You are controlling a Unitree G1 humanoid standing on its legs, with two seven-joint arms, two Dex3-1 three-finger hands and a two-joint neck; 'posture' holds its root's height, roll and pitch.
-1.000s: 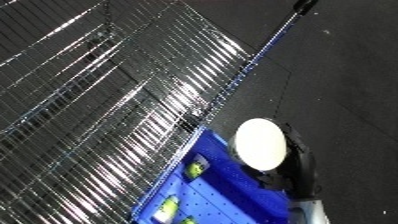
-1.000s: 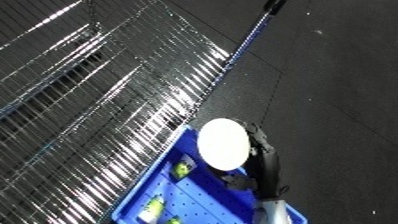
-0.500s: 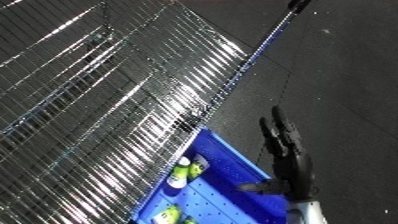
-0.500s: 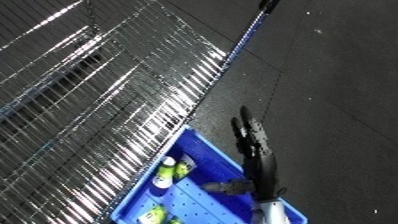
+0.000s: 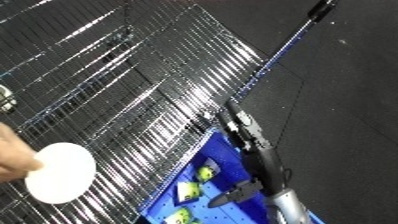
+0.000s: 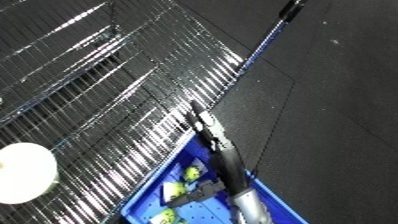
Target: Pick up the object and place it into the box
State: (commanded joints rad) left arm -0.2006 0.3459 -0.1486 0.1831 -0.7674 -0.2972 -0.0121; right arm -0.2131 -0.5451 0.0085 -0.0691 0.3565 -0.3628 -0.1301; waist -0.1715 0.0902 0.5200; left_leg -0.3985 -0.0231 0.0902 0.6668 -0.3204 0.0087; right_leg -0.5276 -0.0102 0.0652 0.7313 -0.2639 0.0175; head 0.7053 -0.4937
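Item: bottle, its round white end facing the view, at the left edge of the view over the wire shelf (image 5: 115, 90), held out by a person's hand (image 5: 11, 159), apparently offered for pickup; well apart from the bin. Blue bin (image 6: 266, 202), lower centre, already holding yellow-green objects (image 5: 205, 173). Right hand (image 5: 242, 129), black, fingers straight and holding nothing, extended over the bin's rim toward the shelf. Left hand not visible. Obstruction: shelf wires lie between hand and bottle; dark floor (image 5: 346, 100) to the right.

wire shelf (image 5: 115, 95): tilted, shiny | dark floor (image 5: 355, 100) | blue-handled pole (image 5: 284, 50): beside shelf
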